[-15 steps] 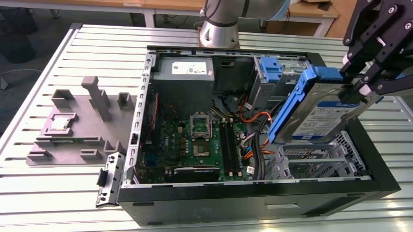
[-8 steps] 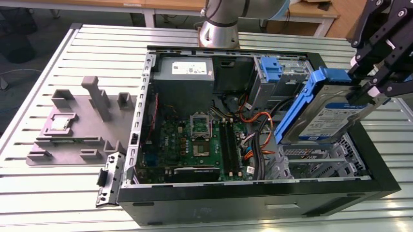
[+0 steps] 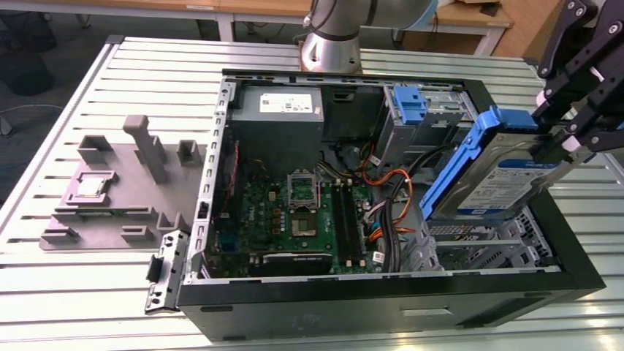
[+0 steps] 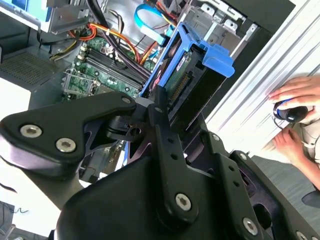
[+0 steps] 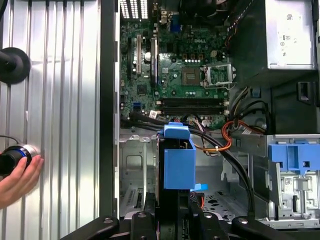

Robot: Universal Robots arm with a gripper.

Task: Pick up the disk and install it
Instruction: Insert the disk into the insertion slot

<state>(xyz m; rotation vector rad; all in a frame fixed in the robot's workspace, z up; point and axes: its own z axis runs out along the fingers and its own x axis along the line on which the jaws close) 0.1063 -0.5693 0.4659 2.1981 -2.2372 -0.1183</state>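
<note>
Your gripper (image 3: 568, 142) is clamped on one end of the disk (image 3: 499, 179), which hangs tilted, label facing sideways, over the open case (image 3: 390, 301) at the exterior view's right. It sits just above the metal bay (image 3: 483, 241) and clear of the orange cables (image 3: 388, 178). The end-on grip likely leaves the blue carrier's long sides free to meet the bay. The motherboard (image 3: 302, 212) lies well apart from it. In the first wrist view, a person's hand (image 5: 17, 179) rests against a small round device (image 5: 11, 157) on the slatted table (image 5: 60, 100) beside the case.
</note>
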